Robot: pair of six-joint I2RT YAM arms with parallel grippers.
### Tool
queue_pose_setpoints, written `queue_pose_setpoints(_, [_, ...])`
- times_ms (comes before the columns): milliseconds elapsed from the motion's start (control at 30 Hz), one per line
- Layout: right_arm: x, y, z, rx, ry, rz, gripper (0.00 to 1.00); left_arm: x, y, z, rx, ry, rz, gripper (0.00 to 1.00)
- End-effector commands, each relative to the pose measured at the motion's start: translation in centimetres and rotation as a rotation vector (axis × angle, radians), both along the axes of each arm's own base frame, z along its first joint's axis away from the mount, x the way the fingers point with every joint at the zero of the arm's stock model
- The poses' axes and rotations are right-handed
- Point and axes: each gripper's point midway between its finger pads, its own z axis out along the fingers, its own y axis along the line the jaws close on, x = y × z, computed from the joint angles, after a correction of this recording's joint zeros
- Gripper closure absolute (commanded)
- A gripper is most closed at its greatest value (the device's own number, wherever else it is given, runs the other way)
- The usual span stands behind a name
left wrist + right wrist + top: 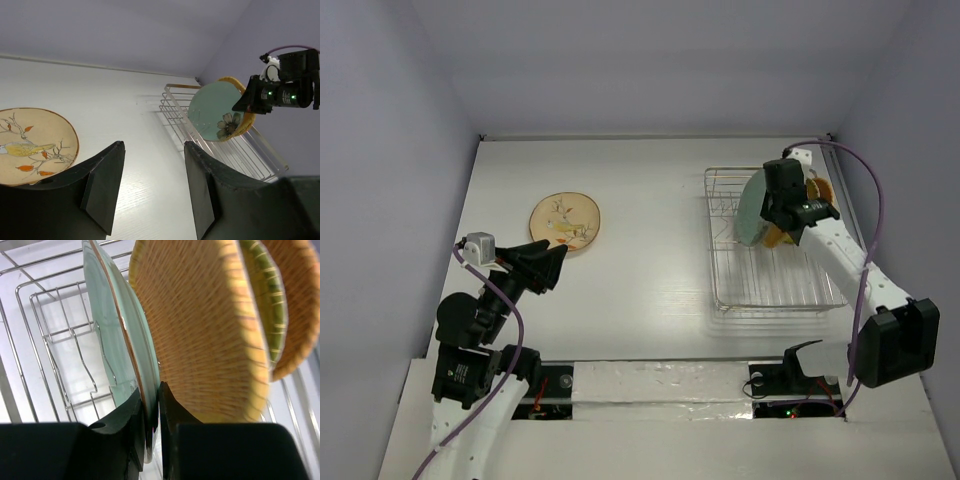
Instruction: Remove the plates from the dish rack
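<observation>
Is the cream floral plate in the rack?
No, the cream plate lies flat on the table, well left of the dish rack.

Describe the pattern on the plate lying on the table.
Cream plate, yellow bird on branches with orange leaves; left wrist view shows it best.

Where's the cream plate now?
Top view: cream plate lies flat on the table, left side, just beyond the left gripper, apart from the dish rack.

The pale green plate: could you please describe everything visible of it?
The pale green plate is round and glossy, like glazed ceramic, with a thin brown edge and a printed flower near its lower rim. It stands on edge in the dish rack, beside the woven orange plates. The right gripper is shut on its rim.
</observation>
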Motion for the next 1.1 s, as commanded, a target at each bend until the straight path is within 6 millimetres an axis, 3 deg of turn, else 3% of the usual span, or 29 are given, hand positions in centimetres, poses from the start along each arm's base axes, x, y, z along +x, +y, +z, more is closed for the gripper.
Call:
queue_pose_setpoints(0, [0.5, -1.3, 9.4, -0.013, -0.226, -0.036, 1.00, 0.1, -0.2, 0.8, -0.006, -0.037, -0.011, 0.52])
queue_pose_setpoints(233, [-1.5, -0.8, 17.3, -0.006, -0.365, -0.018, 1.00, 0.1, -0.2, 0.9, -0.006, -0.039, -0.011, 0.52])
queue_pose_setpoints(367, [-2.9, 1.7, 20.5, 0.069, -0.454, 0.047, 1.00, 0.2, 0.0, 0.9, -0.008, -0.038, -0.002, 0.52])
queue_pose_setpoints(500, [-2.0, 8.0, 21.3, 0.239, -0.532, 0.222, 1.00, 0.2, -0.2, 0.8, -0.007, -0.036, -0.010, 0.52])
queue_pose_setpoints(533, [-1.9, 10.9, 20.3, 0.291, -0.514, 0.306, 1.00, 0.2, -0.2, 0.8, -0.006, -0.037, -0.009, 0.52])
queue_pose_setpoints(600, [-0.8, 14.7, 20.1, 0.412, -0.536, 0.369, 1.00, 0.3, -0.1, 0.7, -0.007, -0.033, -0.005, 0.52])
queue_pose_setpoints(667, [-0.9, 19.7, 19.2, 0.563, -0.509, 0.500, 1.00, 0.3, -0.1, 0.7, -0.007, -0.031, -0.005, 0.52])
queue_pose_setpoints(733, [-0.1, 24.0, 19.3, 0.686, -0.523, 0.601, 1.00, 0.3, -0.1, 0.7, -0.007, -0.031, -0.004, 0.52])
queue_pose_setpoints(767, [-0.2, 25.9, 20.5, 0.762, -0.544, 0.632, 1.00, 0.4, 0.1, 0.8, -0.007, -0.033, 0.006, 0.52])
queue_pose_setpoints(800, [0.9, 27.9, 18.8, 0.781, -0.505, 0.645, 1.00, 0.4, 0.1, 0.7, -0.007, -0.031, 0.006, 0.52])
queue_pose_setpoints(833, [0.9, 29.7, 20.1, 0.839, -0.516, 0.675, 1.00, 0.4, 0.1, 0.8, -0.007, -0.033, 0.006, 0.52])
queue_pose_setpoints(867, [1.5, 30.5, 18.4, 0.841, -0.475, 0.668, 1.00, 0.4, 0.1, 0.8, -0.007, -0.033, 0.006, 0.52])
queue_pose_setpoints(900, [1.9, 31.8, 19.5, 0.879, -0.494, 0.686, 1.00, 0.4, 0.0, 0.7, -0.005, -0.032, 0.003, 0.52])
queue_pose_setpoints(933, [2.5, 34.0, 17.1, 0.893, -0.431, 0.710, 1.00, 0.4, 0.0, 0.7, -0.006, -0.034, 0.003, 0.52])
queue_pose_setpoints(1033, [3.3, 37.4, 16.7, 1.011, -0.395, 0.749, 1.00, 0.4, 0.0, 0.7, -0.005, -0.034, 0.001, 0.52])
queue_pose_setpoints(1067, [3.9, 39.2, 13.9, 1.044, -0.325, 0.738, 1.00, 0.4, 0.0, 0.7, -0.005, -0.032, 0.001, 0.52])
